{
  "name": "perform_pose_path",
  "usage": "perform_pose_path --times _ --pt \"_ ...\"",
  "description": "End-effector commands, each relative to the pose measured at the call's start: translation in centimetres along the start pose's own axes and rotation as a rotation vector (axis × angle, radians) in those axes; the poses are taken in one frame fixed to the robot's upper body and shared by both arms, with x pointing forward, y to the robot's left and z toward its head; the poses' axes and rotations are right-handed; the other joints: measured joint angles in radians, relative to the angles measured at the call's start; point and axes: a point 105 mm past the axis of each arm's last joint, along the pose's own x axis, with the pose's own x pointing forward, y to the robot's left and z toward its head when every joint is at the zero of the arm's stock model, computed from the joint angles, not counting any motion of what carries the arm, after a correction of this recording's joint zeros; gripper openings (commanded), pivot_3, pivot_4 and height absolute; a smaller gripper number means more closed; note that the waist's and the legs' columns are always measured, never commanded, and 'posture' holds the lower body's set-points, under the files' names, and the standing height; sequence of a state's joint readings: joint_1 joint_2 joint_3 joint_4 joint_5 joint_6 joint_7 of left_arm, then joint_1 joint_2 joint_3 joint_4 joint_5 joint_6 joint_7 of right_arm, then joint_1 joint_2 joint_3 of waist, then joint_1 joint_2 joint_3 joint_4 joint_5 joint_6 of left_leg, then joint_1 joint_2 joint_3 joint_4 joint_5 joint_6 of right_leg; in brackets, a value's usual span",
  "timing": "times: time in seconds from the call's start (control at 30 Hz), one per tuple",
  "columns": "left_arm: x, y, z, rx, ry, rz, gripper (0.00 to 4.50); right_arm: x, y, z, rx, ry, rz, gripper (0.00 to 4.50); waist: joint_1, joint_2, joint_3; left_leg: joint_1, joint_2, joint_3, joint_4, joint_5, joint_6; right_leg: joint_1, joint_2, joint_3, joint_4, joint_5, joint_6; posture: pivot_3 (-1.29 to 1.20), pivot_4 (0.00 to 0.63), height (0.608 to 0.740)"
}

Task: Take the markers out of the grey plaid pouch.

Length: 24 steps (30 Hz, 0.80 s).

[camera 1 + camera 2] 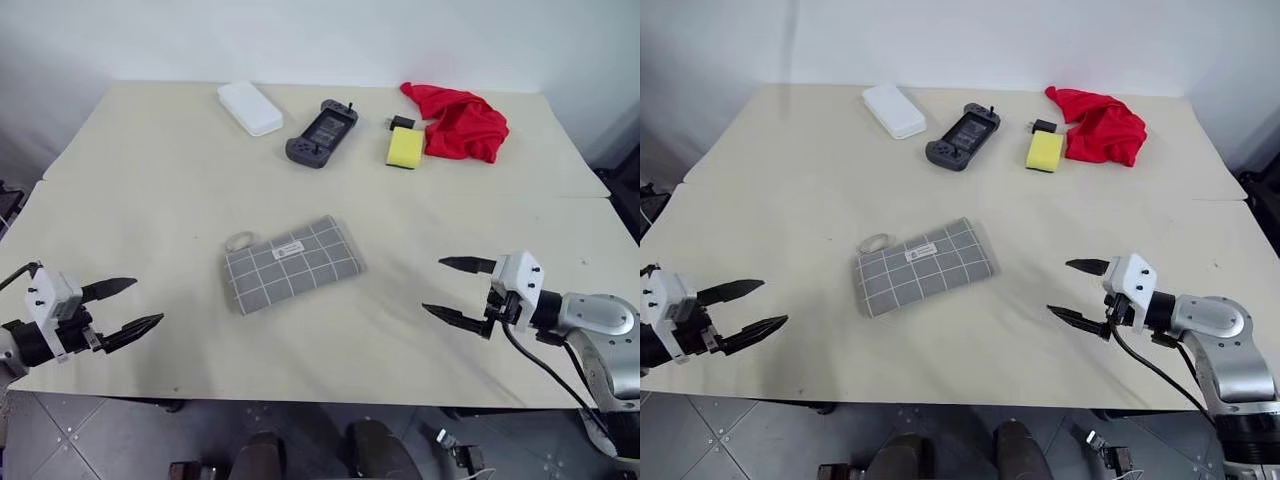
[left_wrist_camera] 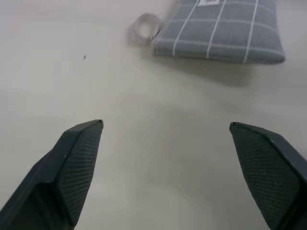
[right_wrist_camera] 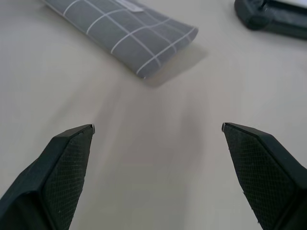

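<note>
The grey plaid pouch (image 1: pixel 291 263) lies flat near the middle of the table (image 1: pixel 150 180), a little nearer the front edge than the back, and it looks closed; I see no markers, so I judge they are inside it. As I read it, the step in hand is the approach. To do it well I'd pin one end with one gripper and work the zip with the other, coming in low so the fabric doesn't skate across the smooth top. I can't make out the zip pull from here, so I'd find it before committing.

The pouch's long axis runs on a slant: its loop (image 1: pixel 239 241) end points toward the left edge and slightly to the front, its plain end toward the right edge, a touch back. The small white label (image 1: pixel 289 248) sits near the back long side.

My left gripper (image 1: pixel 124 308) hovers by the front-left corner, jaws spread wide, holding nothing. My right gripper (image 1: pixel 461 291) hovers near the front edge on the right, equally wide and empty. Both are well apart from the pouch.

Along the back edge sit a white box (image 1: pixel 250 107), a game controller (image 1: pixel 322 132), a yellow sponge (image 1: pixel 404 147) and a red cloth (image 1: pixel 461 124).
</note>
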<state>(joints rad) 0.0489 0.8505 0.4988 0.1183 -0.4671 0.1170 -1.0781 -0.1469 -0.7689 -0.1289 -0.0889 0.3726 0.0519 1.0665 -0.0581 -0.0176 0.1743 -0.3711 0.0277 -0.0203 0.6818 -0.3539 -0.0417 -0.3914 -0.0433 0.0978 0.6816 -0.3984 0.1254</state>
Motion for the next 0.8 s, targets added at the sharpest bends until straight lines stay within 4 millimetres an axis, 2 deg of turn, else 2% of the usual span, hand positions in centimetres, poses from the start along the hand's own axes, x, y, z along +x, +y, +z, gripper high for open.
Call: perform_pose_path --times 0.03,0.13,0.2,0.27,0.33,0.47,0.57,0.67,0.8 --pt "0.3 0.1 1.4 0.027 -0.039 0.014 4.5 0.3 0.4 0.6 -0.017 -0.024 0.017 4.47 0.0 0.0 0.0 0.0 0.0 0.0 0.0 0.0 0.0 0.0 0.0 0.0 0.0 0.0 0.0 0.0 0.15 0.74" --pt "0.2 -0.1 1.7 -0.108 -0.068 0.014 4.5 1.0 0.1 1.6 0.024 -0.073 -0.003 4.47 -0.001 0.0 0.0 0.0 0.0 0.0 0.0 0.0 0.0 0.0 0.0 0.0 0.0 0.0 0.0 0.0 0.15 0.74" --pt "-0.3 -1.0 1.2 -0.255 -0.038 -0.04 4.5 1.7 -0.1 3.4 0.057 -0.136 0.011 4.3 -0.004 0.0 0.0 0.0 0.0 0.0 0.0 0.0 0.0 0.0 0.0 0.0 0.001 0.0 0.0 0.0 0.15 0.74" --pt "-1.2 -1.5 1.3 -0.459 -0.054 -0.065 4.5 2.5 0.0 5.1 0.088 -0.187 0.047 3.89 -0.016 0.001 0.001 0.0 0.001 0.001 0.0 0.0 0.0 -0.001 0.0 0.0 0.002 0.0 0.0 0.0 0.15 0.74" --pt "-1.8 -1.4 1.2 -0.603 -0.071 -0.057 4.5 3.5 0.4 6.2 0.08 -0.196 0.099 3.25 -0.023 0.001 0.001 0.0 0.001 -0.001 0.0 0.0 0.0 -0.001 -0.001 0.0 0.003 0.0 0.0 0.0 0.15 0.74" --pt "-1.8 -1.2 0.7 -0.765 -0.07 -0.049 4.5 5.8 0.5 6.9 0.002 -0.149 0.133 1.93 -0.023 0.001 0.001 0.0 0.0 -0.004 0.0 -0.001 0.001 0.0 -0.003 -0.006 0.003 0.0 -0.002 0.0 0.15 0.74" --pt "-0.1 -1.3 0.4 -0.812 -0.027 -0.075 4.5 8.1 -0.2 6.9 -0.046 -0.105 0.11 0.95 -0.019 0.001 0.001 0.0 0.0 -0.006 0.001 0.0 0.0 -0.001 -0.003 -0.009 0.003 0.001 -0.002 0.0 0.15 0.74" --pt "3.7 -1.2 0.5 -0.854 0.012 -0.107 4.5 11.8 -1.2 6.8 -0.094 -0.062 0.049 0.05 -0.015 0.001 0.001 0.0 -0.001 -0.007 0.002 0.002 -0.002 0.0 -0.005 -0.011 0.005 0.001 -0.003 0.0 0.15 0.74" --pt "7.3 -1.0 0.9 -0.932 0.056 -0.136 4.5 14.9 -2.4 6.1 -0.133 -0.029 -0.03 0.02 -0.023 0.0 0.0 0.0 -0.002 -0.007 0.002 0.005 -0.005 -0.003 -0.004 -0.016 0.008 0.002 -0.003 0.0 0.15 0.74"
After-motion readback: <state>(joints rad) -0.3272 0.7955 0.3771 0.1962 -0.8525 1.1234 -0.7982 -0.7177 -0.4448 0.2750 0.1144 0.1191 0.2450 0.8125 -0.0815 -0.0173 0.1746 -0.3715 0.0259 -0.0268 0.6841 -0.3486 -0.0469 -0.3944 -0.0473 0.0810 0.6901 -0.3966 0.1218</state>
